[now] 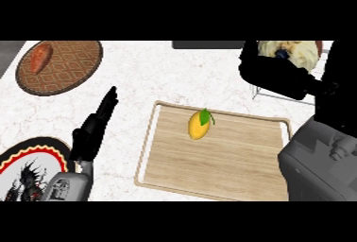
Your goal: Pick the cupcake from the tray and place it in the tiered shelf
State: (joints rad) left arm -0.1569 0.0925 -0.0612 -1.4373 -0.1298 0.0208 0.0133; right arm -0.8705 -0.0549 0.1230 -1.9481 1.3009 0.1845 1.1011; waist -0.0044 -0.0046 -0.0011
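Observation:
The cupcake [298, 51], pale cream with frilly frosting, is at the top right, away from the wooden tray [230, 165]. My right hand [277, 71] is curled beneath and around it, and its dark bulk hides the cupcake's lower part. Thin light bars of what seems to be the tiered shelf [276, 97] show just under that hand; the rest is hidden by my right forearm [322, 160]. On the tray lies only a yellow fruit with a green leaf [199, 124]. My left hand [94, 128] rests open left of the tray, fingers straight and pointing away.
A round brown patterned mat [70, 71] at the top left carries an orange-red vegetable [40, 56]. A white plate with a dark pattern and a black, red and yellow rim [35, 146] sits at the bottom left. A dark grey slab [206, 45] lies along the far edge.

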